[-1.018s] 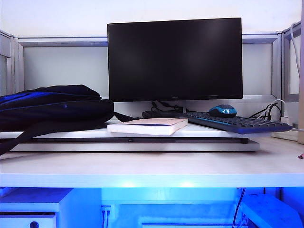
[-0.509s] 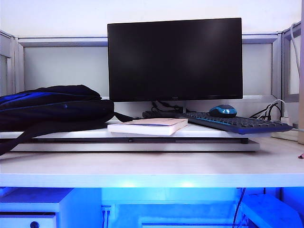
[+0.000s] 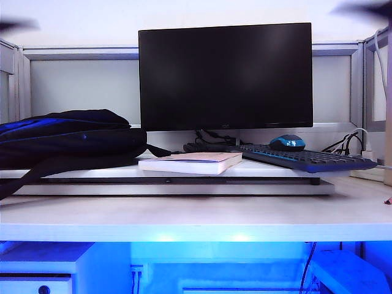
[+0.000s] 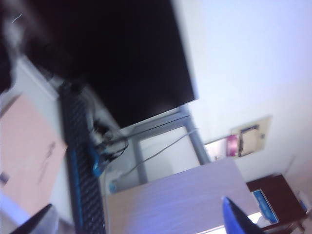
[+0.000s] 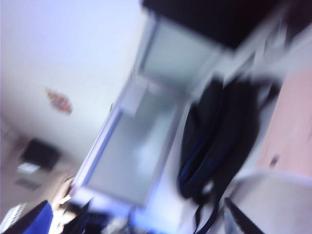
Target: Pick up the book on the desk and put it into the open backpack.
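White desk (image 3: 196, 214) fills the lower half of your exterior view, with a low white riser board (image 3: 269, 185) on it and grey partition panels behind.

On the left end of the riser lies the backpack (image 3: 67, 141), dark fabric with blue trim, lying on its side, one strap (image 3: 37, 174) trailing down over the riser's front edge. Just to its right, at the middle, you have the book (image 3: 191, 162), flat on the riser, pale pink cover up and white page edges toward you; it sits just beside the backpack (whether they touch is hard to tell). Behind the book stands a black monitor (image 3: 225, 76). To the right, a dark keyboard (image 3: 306, 159) rests at an angle, with a blue mouse (image 3: 287, 142) behind it.

Neither claw is clearly seen in the exterior view; only dark blurs show at the top corners.

Your left wrist view, blurred, shows the left gripper (image 4: 136, 222) with fingertips set wide apart at the frame edge, nothing between them, above the book (image 4: 27, 156) and keyboard (image 4: 83, 175).

Your right wrist view, more blurred, shows the right gripper (image 5: 136, 219) also spread wide and empty, facing the backpack (image 5: 219, 141) and the book (image 5: 292, 126).
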Action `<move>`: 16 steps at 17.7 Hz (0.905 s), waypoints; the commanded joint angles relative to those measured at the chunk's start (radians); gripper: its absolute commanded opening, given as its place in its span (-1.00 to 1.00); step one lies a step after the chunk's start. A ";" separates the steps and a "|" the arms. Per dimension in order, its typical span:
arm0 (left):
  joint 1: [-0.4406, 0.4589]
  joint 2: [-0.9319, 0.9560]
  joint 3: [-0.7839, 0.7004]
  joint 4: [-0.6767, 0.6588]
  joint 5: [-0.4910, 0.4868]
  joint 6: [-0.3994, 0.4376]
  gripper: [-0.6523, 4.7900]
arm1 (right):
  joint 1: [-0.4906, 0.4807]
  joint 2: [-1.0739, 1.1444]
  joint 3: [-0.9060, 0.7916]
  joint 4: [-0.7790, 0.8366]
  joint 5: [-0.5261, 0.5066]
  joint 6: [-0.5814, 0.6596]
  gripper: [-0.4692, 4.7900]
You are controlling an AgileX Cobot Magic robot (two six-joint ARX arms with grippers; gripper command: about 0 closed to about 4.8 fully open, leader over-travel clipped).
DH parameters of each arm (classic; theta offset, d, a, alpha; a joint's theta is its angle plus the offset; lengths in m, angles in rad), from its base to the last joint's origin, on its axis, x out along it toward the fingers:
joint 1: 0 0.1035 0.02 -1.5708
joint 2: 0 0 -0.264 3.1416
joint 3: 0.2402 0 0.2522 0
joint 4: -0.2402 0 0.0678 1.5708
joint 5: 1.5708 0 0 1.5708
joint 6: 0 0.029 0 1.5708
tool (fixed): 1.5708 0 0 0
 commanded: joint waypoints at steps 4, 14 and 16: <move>0.016 0.209 0.002 0.122 0.027 -0.019 1.00 | 0.149 0.390 0.010 0.317 0.000 0.119 0.87; 0.225 0.305 0.002 0.130 0.150 -0.011 1.00 | 0.159 0.906 0.127 0.467 0.000 0.233 0.98; 0.225 0.344 0.002 0.150 0.180 -0.011 1.00 | 0.187 0.991 0.276 0.374 0.003 0.230 0.97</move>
